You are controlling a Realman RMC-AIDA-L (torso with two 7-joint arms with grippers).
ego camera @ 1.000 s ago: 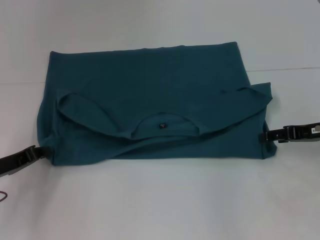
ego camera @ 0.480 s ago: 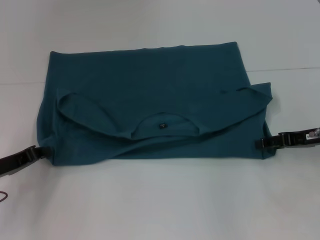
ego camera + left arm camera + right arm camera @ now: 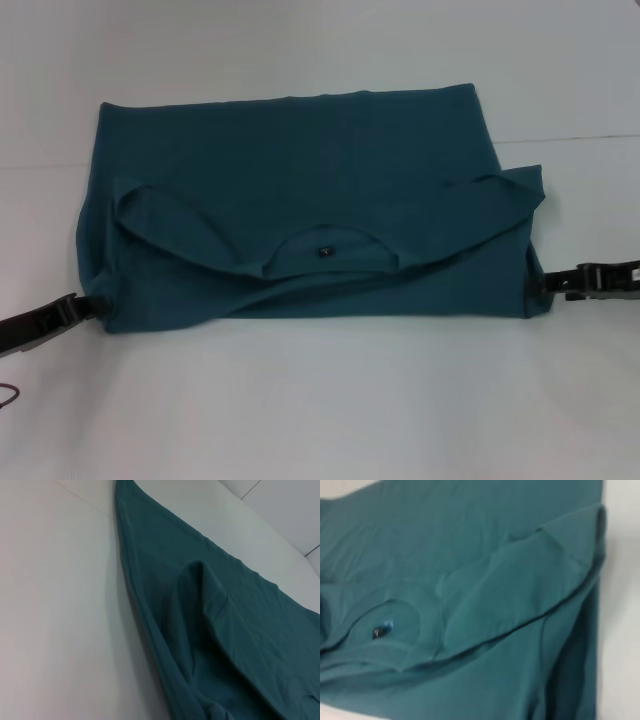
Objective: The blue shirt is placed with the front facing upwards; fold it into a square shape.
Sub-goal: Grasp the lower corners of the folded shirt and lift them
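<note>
The blue shirt (image 3: 300, 200) lay across the middle of the white table (image 3: 320, 400), already doubled over: the neckline with its small black label (image 3: 323, 251) faced up near the front edge, and both sleeves were turned inward over the body. The left gripper (image 3: 88, 306) sat low at the shirt's near-left corner, touching the cloth, and the right gripper (image 3: 540, 285) met the near-right edge just under the folded sleeve. Whether either gripper had actually closed on fabric, or how wide each stood, I could not tell from any view. The risk from here looked like uneven grips: if one side caught only the top layer, or missed entirely, a lift would likely drag the sleeves out, skew the fold and leave a lopsided shape rather than a square.
</note>
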